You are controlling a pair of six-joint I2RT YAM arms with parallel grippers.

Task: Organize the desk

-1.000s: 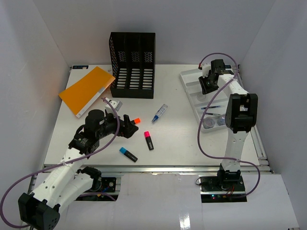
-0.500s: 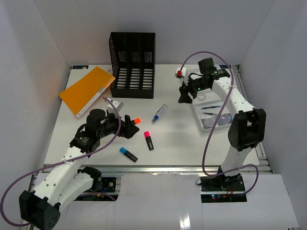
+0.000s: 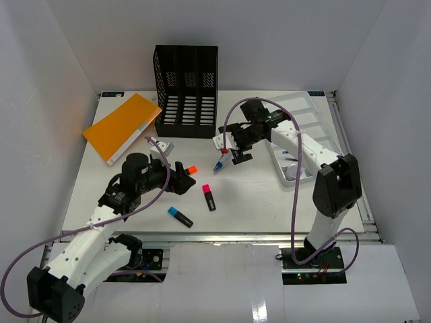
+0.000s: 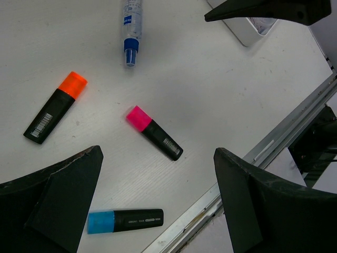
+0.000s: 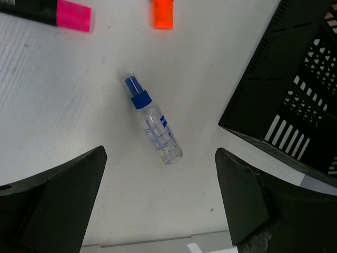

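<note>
The desk (image 3: 256, 192) carries loose stationery. A clear spray bottle with a blue cap (image 3: 224, 159) (image 5: 155, 126) lies mid-desk, and my right gripper (image 3: 233, 153) (image 5: 160, 152) hovers open well above it, jaws either side of its base end. Lower left, my left gripper (image 3: 184, 176) (image 4: 158, 152) stands open and empty near the pink highlighter (image 3: 209, 197) (image 4: 154, 132). The orange highlighter (image 3: 190, 169) (image 4: 55, 107) and the blue highlighter (image 3: 180, 217) (image 4: 125, 220) lie nearby.
A black mesh file holder (image 3: 186, 91) (image 5: 295, 89) stands at the back, close to the right gripper. An orange folder (image 3: 121, 126) lies back left. A white compartmented tray (image 3: 304, 118) sits at the right. A metal rail (image 3: 222, 235) (image 4: 284, 137) edges the near side.
The right arm swung left from over the white tray to above the spray bottle, and its jaws opened wide on the way. The left arm stayed put.
</note>
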